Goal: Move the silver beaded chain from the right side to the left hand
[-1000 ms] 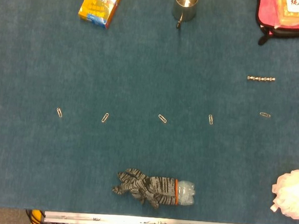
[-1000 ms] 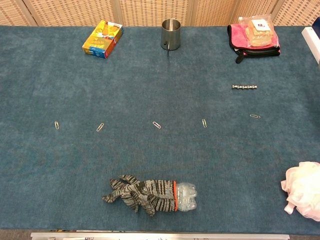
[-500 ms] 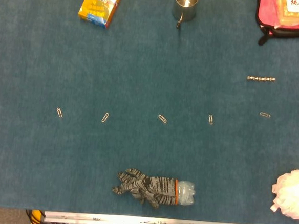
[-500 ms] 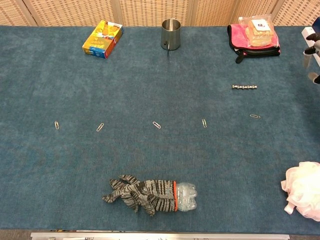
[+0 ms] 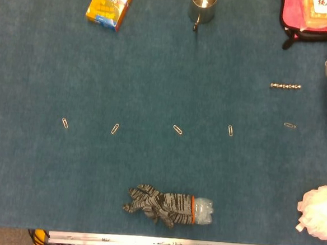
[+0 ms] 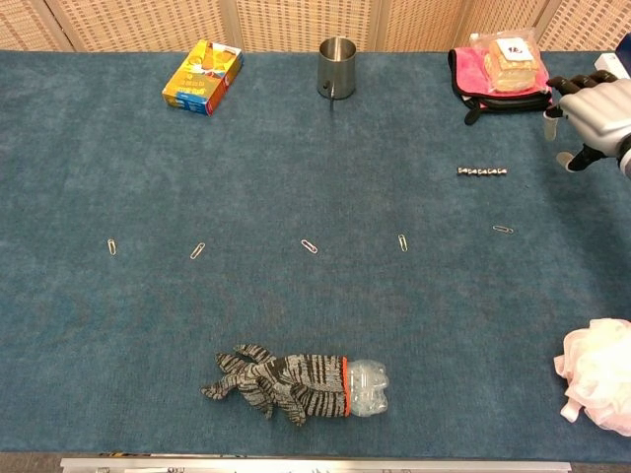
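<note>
The blue counter [image 6: 315,315] carries everything. At its right edge the right hand [image 6: 590,120] hangs with fingers loosely curled and apart, holding nothing — near the pink pouch [image 6: 498,74], well apart from the yellow box [image 6: 203,76] at far left. The silver chain [image 6: 482,171] lies straight on the right side, just left of that hand. The left hand is out of sight.

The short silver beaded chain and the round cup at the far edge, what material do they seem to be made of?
The short silver beaded chain looks like polished metal: small pale beads glinting against the blue cloth, though too small to be sure. The round cup appears to be brushed steel, grey with soft reflections and a thin handle.
</note>
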